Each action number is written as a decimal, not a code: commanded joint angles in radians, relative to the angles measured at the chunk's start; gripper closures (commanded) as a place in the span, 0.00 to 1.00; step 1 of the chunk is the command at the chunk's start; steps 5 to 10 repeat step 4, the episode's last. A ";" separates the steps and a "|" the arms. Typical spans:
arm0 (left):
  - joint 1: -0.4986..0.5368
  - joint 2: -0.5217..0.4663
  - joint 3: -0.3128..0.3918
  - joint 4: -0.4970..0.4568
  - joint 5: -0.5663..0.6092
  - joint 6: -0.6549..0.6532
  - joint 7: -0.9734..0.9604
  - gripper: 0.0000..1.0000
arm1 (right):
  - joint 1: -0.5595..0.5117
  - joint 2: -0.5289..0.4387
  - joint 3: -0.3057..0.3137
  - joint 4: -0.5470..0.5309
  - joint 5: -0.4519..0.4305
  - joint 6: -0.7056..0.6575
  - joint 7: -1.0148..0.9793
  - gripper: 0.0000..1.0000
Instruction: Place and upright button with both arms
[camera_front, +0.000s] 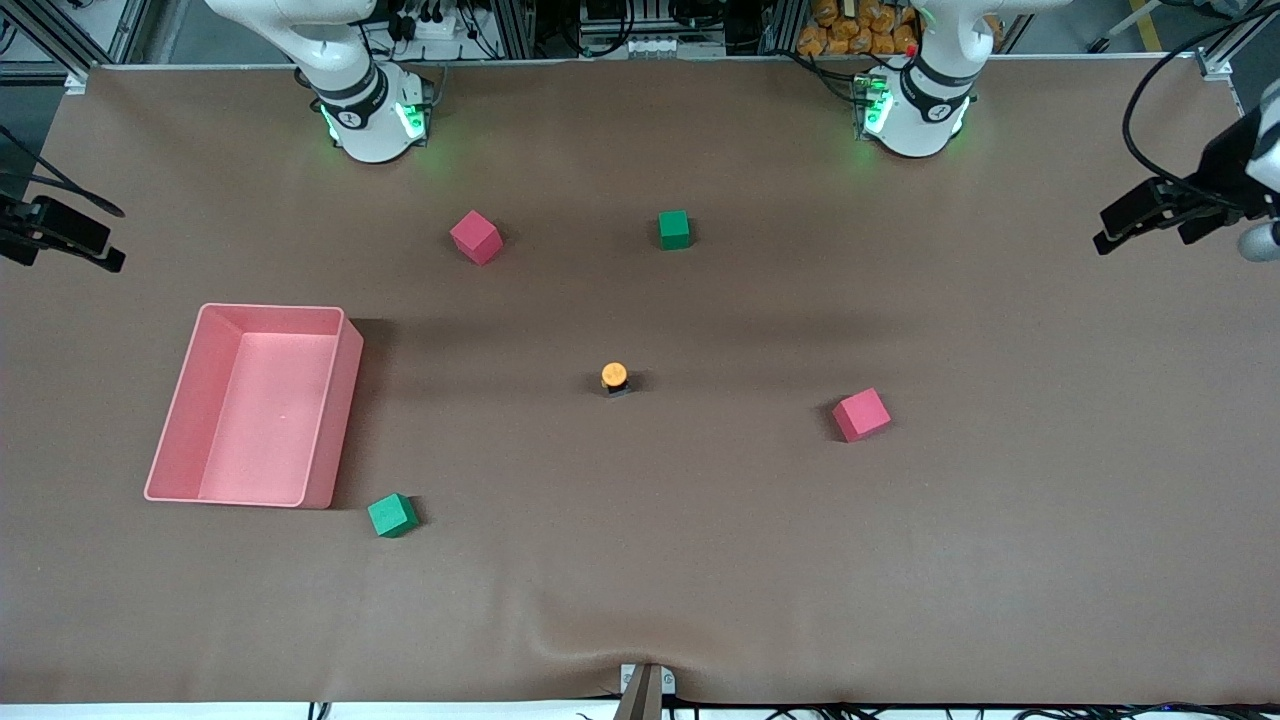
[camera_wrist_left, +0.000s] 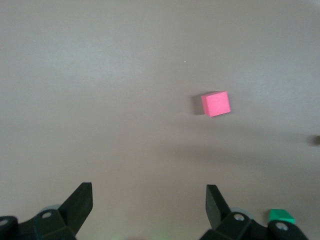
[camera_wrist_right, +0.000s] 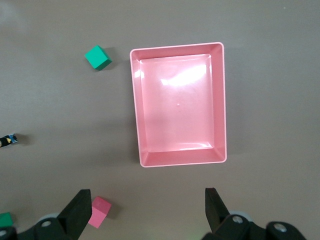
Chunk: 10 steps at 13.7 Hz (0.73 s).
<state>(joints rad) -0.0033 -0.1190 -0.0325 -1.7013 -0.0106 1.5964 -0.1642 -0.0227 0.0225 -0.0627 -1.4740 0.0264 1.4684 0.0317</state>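
Observation:
The button (camera_front: 614, 378) stands upright near the middle of the table, its orange cap on top of its dark body. It also shows at the edge of the right wrist view (camera_wrist_right: 9, 140) and as a dark speck at the edge of the left wrist view (camera_wrist_left: 316, 140). Both arms are raised; their bases (camera_front: 372, 118) (camera_front: 912, 112) and grippers show in the front view. My left gripper (camera_wrist_left: 149, 200) is open and empty high over bare table. My right gripper (camera_wrist_right: 149, 205) is open and empty high over the table, between the pink tray (camera_wrist_right: 220, 100) and its own base.
The pink tray (camera_front: 340, 400) stands toward the right arm's end. A red cube (camera_front: 476, 237) and a green cube (camera_front: 674, 229) lie nearer the bases. Another red cube (camera_front: 860, 414) lies toward the left arm's end. A green cube (camera_front: 392, 515) lies by the tray's corner.

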 joint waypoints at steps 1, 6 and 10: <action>-0.004 -0.039 -0.030 -0.025 0.049 0.022 0.012 0.00 | -0.002 -0.015 0.001 -0.002 -0.026 -0.011 -0.001 0.00; -0.003 -0.033 -0.029 -0.011 0.049 0.017 0.012 0.00 | 0.001 -0.015 0.003 -0.002 -0.048 -0.017 -0.001 0.00; -0.003 -0.033 -0.029 -0.011 0.049 0.017 0.012 0.00 | 0.001 -0.015 0.003 -0.002 -0.048 -0.017 -0.001 0.00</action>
